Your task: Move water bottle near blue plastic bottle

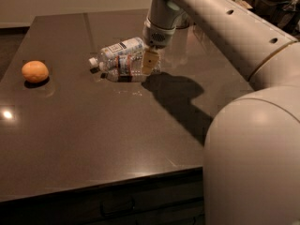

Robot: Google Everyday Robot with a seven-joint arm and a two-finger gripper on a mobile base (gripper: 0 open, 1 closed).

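Near the desk's far edge, jaws are opening to release water bottle right beside blue bottle.

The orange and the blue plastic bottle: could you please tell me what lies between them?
Only bare table, in the camera view; the gripper is at the blue plastic bottle's other end.

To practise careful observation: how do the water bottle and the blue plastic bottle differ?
The water bottle is clear with a narrow red-and-blue band; the blue plastic bottle is mostly wrapped in a pale label. The water bottle looks longer than the blue plastic bottle. Both lie on their sides, side by side, with the gripper at their right ends.
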